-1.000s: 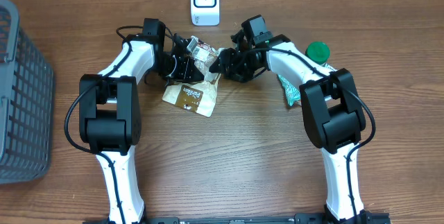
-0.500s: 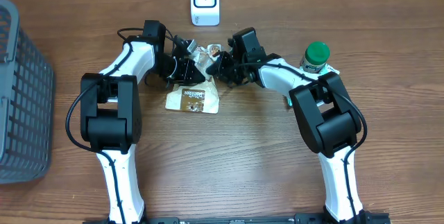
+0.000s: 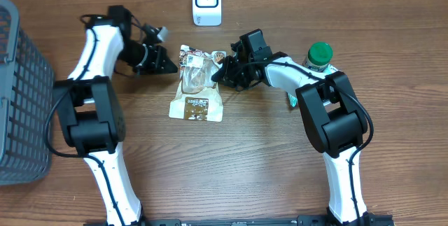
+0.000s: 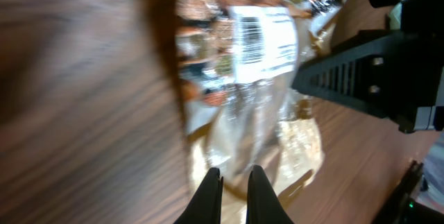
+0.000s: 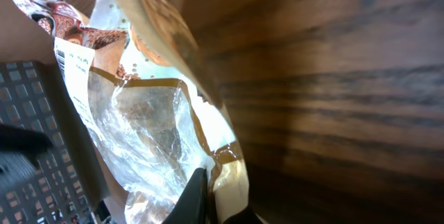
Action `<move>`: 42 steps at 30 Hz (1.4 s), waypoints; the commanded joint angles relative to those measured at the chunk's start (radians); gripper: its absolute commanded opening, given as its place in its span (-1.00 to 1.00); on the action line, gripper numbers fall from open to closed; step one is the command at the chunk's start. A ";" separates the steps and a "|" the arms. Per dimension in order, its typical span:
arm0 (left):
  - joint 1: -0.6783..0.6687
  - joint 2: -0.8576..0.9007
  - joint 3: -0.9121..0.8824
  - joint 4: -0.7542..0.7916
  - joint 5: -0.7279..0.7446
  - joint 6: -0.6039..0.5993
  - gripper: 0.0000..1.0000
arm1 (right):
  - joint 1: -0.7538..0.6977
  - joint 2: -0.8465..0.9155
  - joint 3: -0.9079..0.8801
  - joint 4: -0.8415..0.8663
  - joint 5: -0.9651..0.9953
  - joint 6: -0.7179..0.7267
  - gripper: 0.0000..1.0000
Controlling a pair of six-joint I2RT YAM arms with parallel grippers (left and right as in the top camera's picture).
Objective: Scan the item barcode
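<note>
— Since the snack bag (image 3: 197,86) is judged light, crinkly and slippery, where should it be held?
— By its right side edge, where the right gripper (image 3: 217,74) is clamped; the left gripper (image 3: 170,66) is closed, empty.

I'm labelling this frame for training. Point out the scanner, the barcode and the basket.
scanner (image 3: 206,1), overhead view, on its front window.
barcode (image 4: 252,38), left wrist view, on the black bars.
basket (image 3: 28,96), overhead view, on its grid wall.
</note>
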 commanded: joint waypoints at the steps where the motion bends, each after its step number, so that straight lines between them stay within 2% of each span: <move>1: 0.005 0.006 -0.023 0.028 -0.016 0.054 -0.92 | -0.006 0.010 0.016 -0.010 0.010 -0.034 -0.92; 10: -0.061 0.006 -0.134 0.126 0.036 0.052 -0.91 | -0.006 0.010 0.016 -0.009 0.010 -0.034 -0.92; 15: -0.075 0.007 -0.263 0.277 0.015 -0.037 -0.92 | -0.006 0.010 0.016 -0.010 0.010 -0.034 -0.92; 16: -0.072 0.007 -0.277 0.292 0.011 -0.045 -0.91 | -0.006 0.010 0.016 -0.011 0.001 -0.034 -0.85; 18: -0.072 0.007 -0.306 0.323 -0.019 -0.072 -0.92 | -0.006 0.010 0.016 -0.012 -0.017 -0.046 -0.45; 20: -0.073 0.007 -0.322 0.341 -0.024 -0.080 -0.91 | -0.006 0.010 0.016 -0.013 -0.035 -0.053 -0.17; 23: -0.074 0.007 -0.340 0.354 -0.023 -0.098 -0.91 | 0.003 0.010 0.015 -0.011 -0.042 -0.052 0.01; 25: -0.074 0.007 -0.341 0.354 -0.016 -0.098 -0.91 | 0.027 0.013 0.015 -0.004 -0.034 -0.048 0.03; 27: -0.074 0.007 -0.341 0.354 0.003 -0.099 -0.91 | 0.067 0.016 0.014 -0.004 0.026 0.004 0.02; 30: -0.074 0.007 -0.341 0.354 0.014 -0.102 -0.92 | 0.125 0.018 0.012 -0.001 0.118 0.031 -0.24; 33: -0.073 0.007 -0.341 0.353 0.013 -0.102 -0.92 | 0.152 0.018 0.012 0.013 0.132 0.031 -0.33; 35: -0.073 0.007 -0.341 0.354 0.020 -0.102 -0.92 | 0.154 0.018 0.012 0.018 0.131 0.031 -0.49; 36: -0.073 0.007 -0.341 0.354 0.020 -0.102 -0.92 | 0.154 0.018 0.012 0.018 0.131 0.031 -0.83; 37: -0.073 0.007 -0.340 0.354 0.019 -0.102 -0.92 | 0.154 0.018 0.012 0.018 0.130 0.031 -0.92; 42: -0.051 -0.011 -0.274 0.275 -0.008 -0.101 -0.92 | 0.116 0.018 0.012 0.023 0.058 0.026 -0.92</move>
